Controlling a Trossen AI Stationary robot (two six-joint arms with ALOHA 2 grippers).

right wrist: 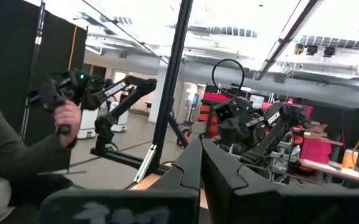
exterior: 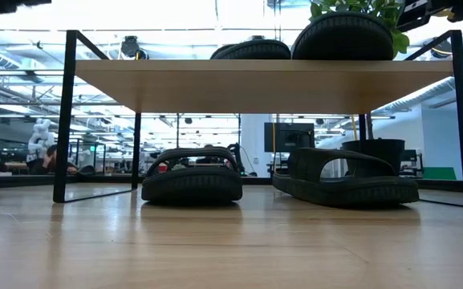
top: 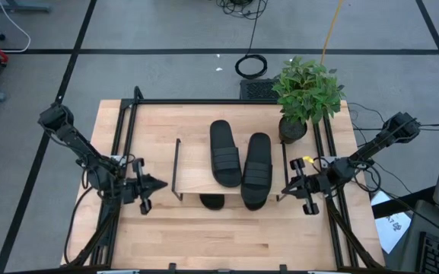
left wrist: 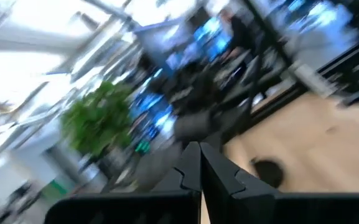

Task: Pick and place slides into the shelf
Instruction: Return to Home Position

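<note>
**STATUS: FOUR SLIDES STOWED, BOTH ARMS CLEAR OF SHELF**

The shelf stands mid-table. Two slides lie side by side on its top board. The lower pair sits on the table beneath the board, between the wire legs. Using both levels lets all four fit within the shelf's footprint.

The left gripper hangs just off the shelf's left end and the right gripper just off its right end. Each is clenched on nothing and touches no slide. On this evidence, placement looks complete and the arms need only withdraw.

View differences:
- **High view:** shows the upper pair fully, but only the ends of both slides below, at the board's front edge.
- **Low view:** shows both lower slides resting on their soles.
- **Wrist views:** show each gripper's fingers pressed together.
- **Right wrist view:** also shows a person beyond the table.
</note>
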